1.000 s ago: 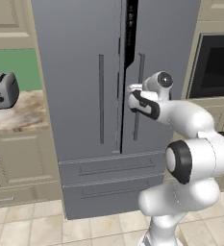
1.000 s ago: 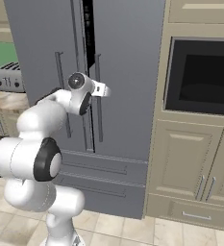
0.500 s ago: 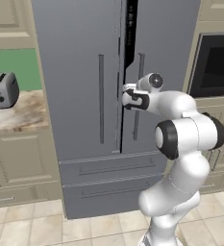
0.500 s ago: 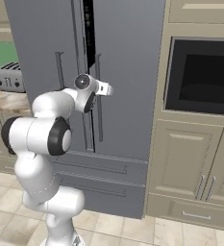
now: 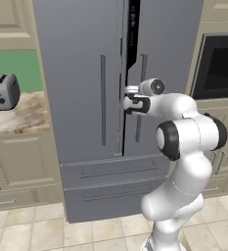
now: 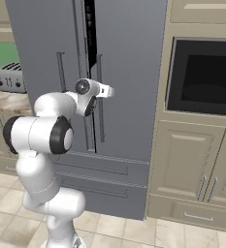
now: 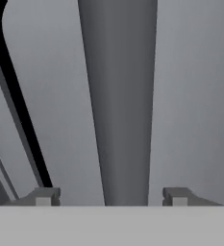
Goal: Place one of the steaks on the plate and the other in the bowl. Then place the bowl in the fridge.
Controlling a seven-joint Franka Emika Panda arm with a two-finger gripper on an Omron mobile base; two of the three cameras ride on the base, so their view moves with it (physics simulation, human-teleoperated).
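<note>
- Jaws stand wide, 1 fingertip [image 7: 45, 196] on each side of the fridge's right door handle [image 7: 119, 103]; the bar runs up between them with a gap on both sides, and neither tip touches it. The gripper [image 7: 111, 197] faces the door squarely, and the handle is not yet clamped.
- Fridge [image 5: 81, 73]: tall grey steel, standing between the stone-topped table on its left and the oven cabinet on its right. Its 2 doors are shut; a black control panel shows beside the seam near the top. 2 wide drawers [image 5: 110, 169] lie below the doors, both closed.
- Arm [image 5: 186, 139]: white with dark joints, rising from the floor in front of the fridge's right half, elbow bent, hand reaching level toward the right door at mid height. From the right base view the gripper [image 6: 106, 90] is just at the right handle [image 6: 100, 97].
- Wall oven [image 6: 204, 77]: dark glass, set in the beige cabinet to the right of the fridge, door closed.
- Table [image 5: 17, 115]: mottled stone top, touching the fridge's left side, with beige cupboard doors beneath.
- Toaster [image 5: 2, 91]: silver, 4 slots, standing near the back edge of the table, well apart from the fridge.
- Left door handle [image 5: 102, 98]: long vertical bar, untouched, just left of the door seam.
</note>
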